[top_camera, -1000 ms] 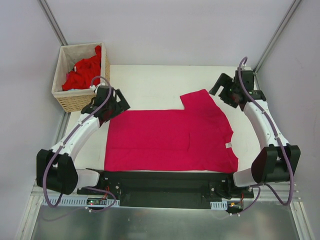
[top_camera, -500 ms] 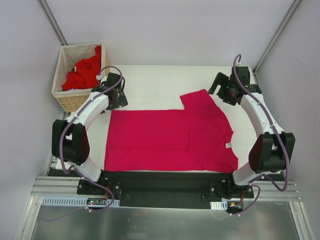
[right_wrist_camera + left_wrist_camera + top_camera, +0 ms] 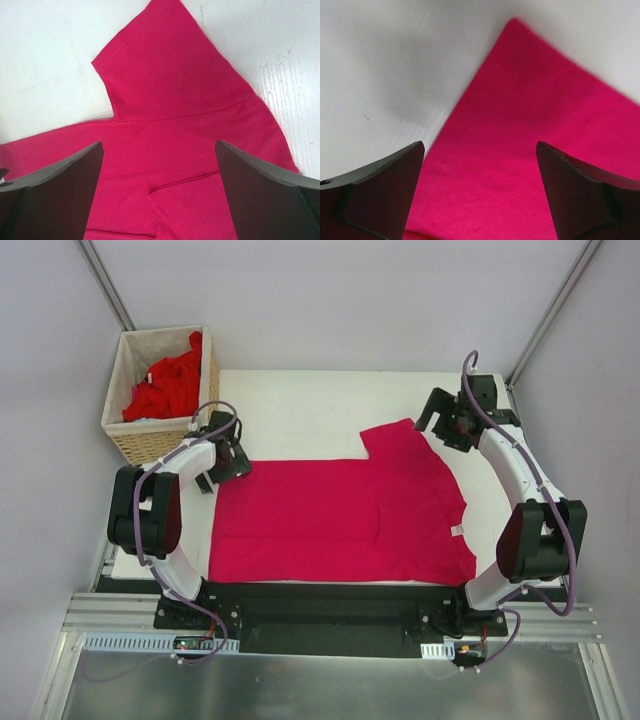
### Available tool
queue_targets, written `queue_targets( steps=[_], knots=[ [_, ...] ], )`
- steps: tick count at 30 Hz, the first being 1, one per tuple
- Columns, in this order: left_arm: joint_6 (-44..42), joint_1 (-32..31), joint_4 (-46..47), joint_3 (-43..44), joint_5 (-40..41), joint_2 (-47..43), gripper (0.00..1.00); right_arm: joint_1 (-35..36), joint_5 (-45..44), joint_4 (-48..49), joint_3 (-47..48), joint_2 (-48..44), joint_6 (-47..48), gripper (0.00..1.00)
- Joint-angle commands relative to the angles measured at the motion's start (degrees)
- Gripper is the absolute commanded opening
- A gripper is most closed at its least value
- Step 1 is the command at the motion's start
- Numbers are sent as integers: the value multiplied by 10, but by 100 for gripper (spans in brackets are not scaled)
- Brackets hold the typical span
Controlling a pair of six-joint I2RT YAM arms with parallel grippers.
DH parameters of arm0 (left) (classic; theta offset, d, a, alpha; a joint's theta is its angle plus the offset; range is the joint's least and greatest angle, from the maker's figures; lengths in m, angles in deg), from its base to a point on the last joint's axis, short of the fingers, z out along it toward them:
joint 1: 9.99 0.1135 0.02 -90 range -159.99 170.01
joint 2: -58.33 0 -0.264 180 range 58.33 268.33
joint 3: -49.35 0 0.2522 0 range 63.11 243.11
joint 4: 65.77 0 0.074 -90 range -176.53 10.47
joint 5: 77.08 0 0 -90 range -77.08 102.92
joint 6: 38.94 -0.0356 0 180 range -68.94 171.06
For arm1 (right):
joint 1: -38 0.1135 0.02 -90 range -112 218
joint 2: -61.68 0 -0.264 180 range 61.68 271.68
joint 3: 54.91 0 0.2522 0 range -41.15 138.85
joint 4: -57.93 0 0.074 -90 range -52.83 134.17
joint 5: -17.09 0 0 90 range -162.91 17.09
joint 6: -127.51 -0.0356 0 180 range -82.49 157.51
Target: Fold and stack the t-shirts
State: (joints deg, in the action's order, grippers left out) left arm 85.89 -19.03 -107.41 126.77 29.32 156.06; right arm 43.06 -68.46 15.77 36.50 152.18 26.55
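Observation:
A magenta-crimson t-shirt point(image 3: 340, 520) lies flat on the white table point(image 3: 300, 405), one sleeve point(image 3: 392, 440) pointing to the far side and a small white neck label point(image 3: 457, 531) at its right. My left gripper point(image 3: 232, 460) hovers open over the shirt's far-left corner point(image 3: 530, 125); in the left wrist view the gripper point(image 3: 480, 146) has cloth and bare table below it. Beside that sleeve my right gripper point(image 3: 448, 422) is open too, and in the right wrist view it point(image 3: 160, 145) frames the sleeve point(image 3: 165, 75) with nothing gripped. Brighter red t-shirts point(image 3: 165, 385) are heaped in the basket.
The woven wicker basket point(image 3: 150, 445) stands at the table's far-left corner, just behind my left gripper. Grey walls and metal posts point(image 3: 105, 285) close in the table on the left, right and far sides. Bare white table shows beyond the shirt.
My left gripper swung up toward the basket, then came back down over the shirt's far-left corner. The right gripper shifted only slightly. The shirt lies as before.

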Motion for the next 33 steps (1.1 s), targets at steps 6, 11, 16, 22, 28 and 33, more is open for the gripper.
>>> queue_targets(
  steps=[6,11,16,22,28,33],
  knots=[
    [25,47,85,-66,-58,-65,95,-2,24,27,-14,-2,3,98],
    [9,68,84,-45,-71,-54,95,-2,22,27,-12,-4,3,98],
    [8,87,82,-9,-91,-19,95,-2,21,25,-10,-5,5,98],
    [4,120,74,46,-110,36,95,-2,18,26,-14,-9,7,98],
    [4,156,44,102,-126,80,95,-2,18,27,-13,-4,9,98],
    [5,162,41,92,-162,57,94,-1,21,29,-14,-1,5,98]
  ],
)
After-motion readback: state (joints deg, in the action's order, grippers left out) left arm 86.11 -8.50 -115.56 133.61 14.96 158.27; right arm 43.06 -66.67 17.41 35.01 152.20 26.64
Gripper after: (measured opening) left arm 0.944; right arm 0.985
